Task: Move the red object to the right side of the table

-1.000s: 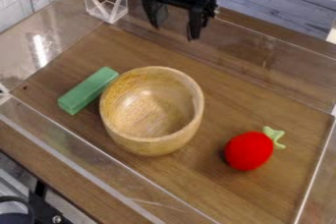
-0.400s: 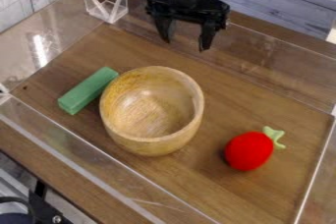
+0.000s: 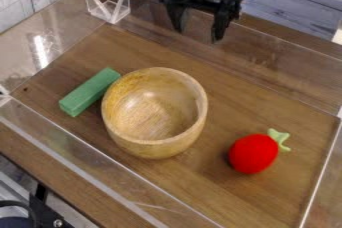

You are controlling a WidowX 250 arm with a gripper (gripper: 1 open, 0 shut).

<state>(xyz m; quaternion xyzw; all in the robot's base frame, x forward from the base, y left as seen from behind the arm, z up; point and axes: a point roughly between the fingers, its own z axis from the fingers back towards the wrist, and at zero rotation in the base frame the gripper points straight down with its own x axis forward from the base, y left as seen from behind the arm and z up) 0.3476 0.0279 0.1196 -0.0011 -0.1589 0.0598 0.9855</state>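
Note:
The red object (image 3: pixel 255 153), a small round toy fruit with a green leafy stem, lies on the table (image 3: pixel 267 82) near its front right corner. My gripper (image 3: pixel 202 19) hangs above the back of the table, far from the fruit. Its black fingers are spread open with nothing between them.
A wooden bowl (image 3: pixel 155 111) stands at the middle of the table, left of the fruit. A green rectangular block (image 3: pixel 90 91) lies just left of the bowl. Low clear acrylic walls (image 3: pixel 80 137) run around the tabletop. A clear angled piece (image 3: pixel 108 5) sits at the back left.
The gripper has shifted to the right along the back of the table, dipping a little and then rising again. It has stayed open. The fruit, bowl and block have not moved.

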